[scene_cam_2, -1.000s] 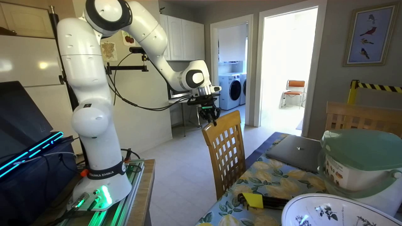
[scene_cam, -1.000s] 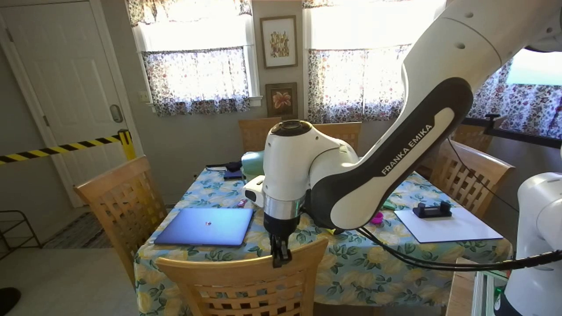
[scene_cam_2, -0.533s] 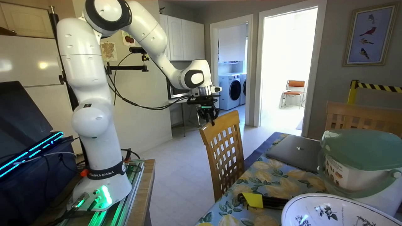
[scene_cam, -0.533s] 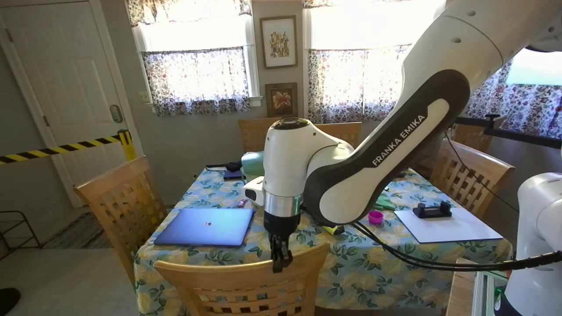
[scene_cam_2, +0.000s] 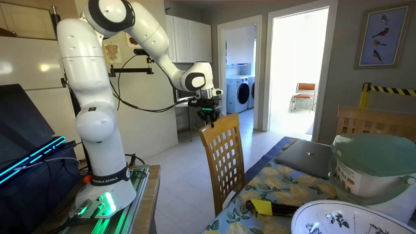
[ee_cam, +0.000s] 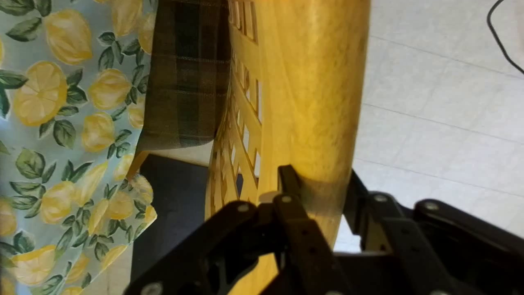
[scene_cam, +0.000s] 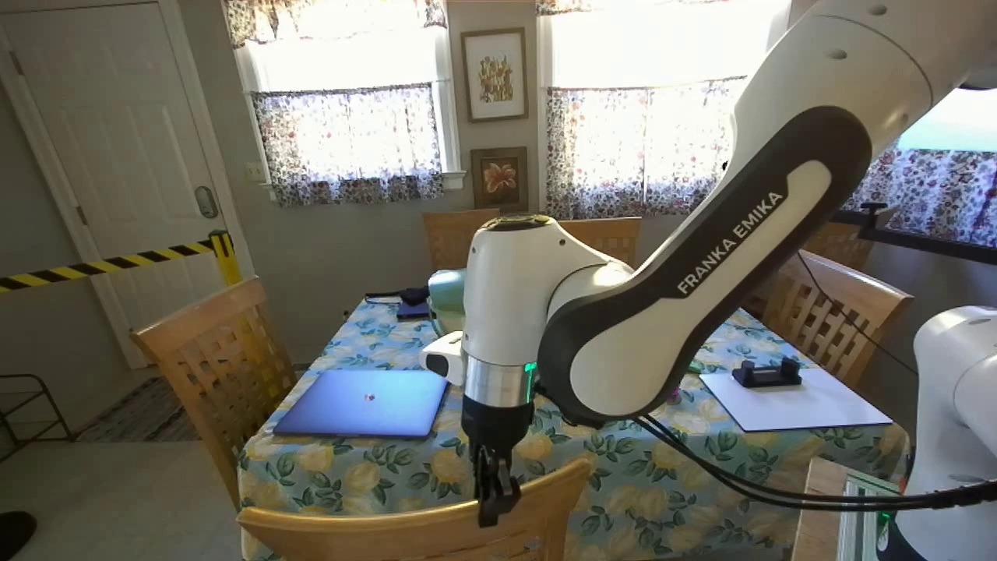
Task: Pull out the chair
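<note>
The chair [scene_cam: 374,534] is light blond wood with a curved top rail. It stands at the near edge of the table in an exterior view, and it also shows in an exterior view [scene_cam_2: 227,121] with its lattice back. My gripper [scene_cam: 495,510] points down on the top rail, and it also shows in an exterior view [scene_cam_2: 212,123]. In the wrist view the gripper [ee_cam: 321,184] has one finger on each side of the chair's rail [ee_cam: 315,90], closed against it. A dark plaid seat cushion [ee_cam: 188,90] shows beside the back. The chair's legs are mostly hidden.
The table has a lemon-print cloth [scene_cam: 639,483] and bears a laptop [scene_cam: 362,401], a green-lidded container [scene_cam_2: 373,159] and a white bowl [scene_cam_2: 344,217]. A matching chair [scene_cam: 206,327] stands at the table's left end. The robot's bench [scene_cam_2: 155,188] stands beside the pale floor [scene_cam_2: 182,182].
The gripper and the chair have moved together away from the table, toward the near camera in an exterior view. The grip on the rail looks the same.
</note>
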Robot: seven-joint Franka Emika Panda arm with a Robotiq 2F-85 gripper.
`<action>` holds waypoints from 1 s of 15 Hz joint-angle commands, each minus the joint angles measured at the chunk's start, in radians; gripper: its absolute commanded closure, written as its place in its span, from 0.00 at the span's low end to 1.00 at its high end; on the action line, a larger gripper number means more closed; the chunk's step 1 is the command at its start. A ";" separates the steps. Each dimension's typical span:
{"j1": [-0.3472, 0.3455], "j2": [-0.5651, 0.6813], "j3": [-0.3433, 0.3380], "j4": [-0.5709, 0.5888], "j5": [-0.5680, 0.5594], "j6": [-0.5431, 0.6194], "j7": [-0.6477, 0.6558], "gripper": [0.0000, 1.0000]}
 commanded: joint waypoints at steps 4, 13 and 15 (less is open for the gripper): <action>0.117 -0.066 0.066 0.013 0.248 -0.115 -0.091 0.93; 0.325 -0.107 0.031 -0.014 0.332 -0.125 -0.063 0.93; 0.368 -0.109 0.029 -0.018 0.343 -0.123 -0.051 0.93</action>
